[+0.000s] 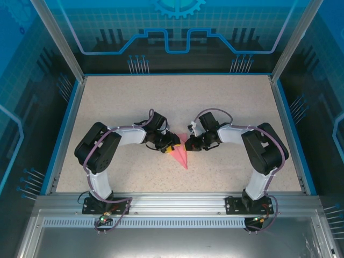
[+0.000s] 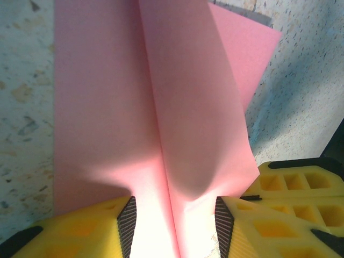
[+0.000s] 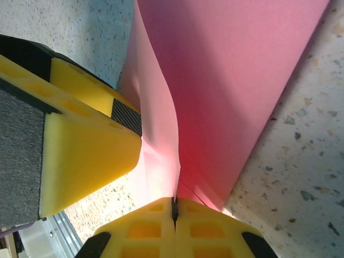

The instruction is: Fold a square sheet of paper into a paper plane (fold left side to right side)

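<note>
From above, the pink paper (image 1: 183,157) lies between my left hand (image 1: 170,148) and right hand (image 1: 190,144), long axis far-to-near; left cam, fingers (image 2: 80,234) apart straddling its raised crease; right cam, fingers (image 3: 142,234) pinched shut on the paper's flap.

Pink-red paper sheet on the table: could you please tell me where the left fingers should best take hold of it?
Pinch the pink-red paper sheet by its raised flap beside the centre crease, coming from above: it stands between the open left fingers, while the rest lies flat on the table.
</note>
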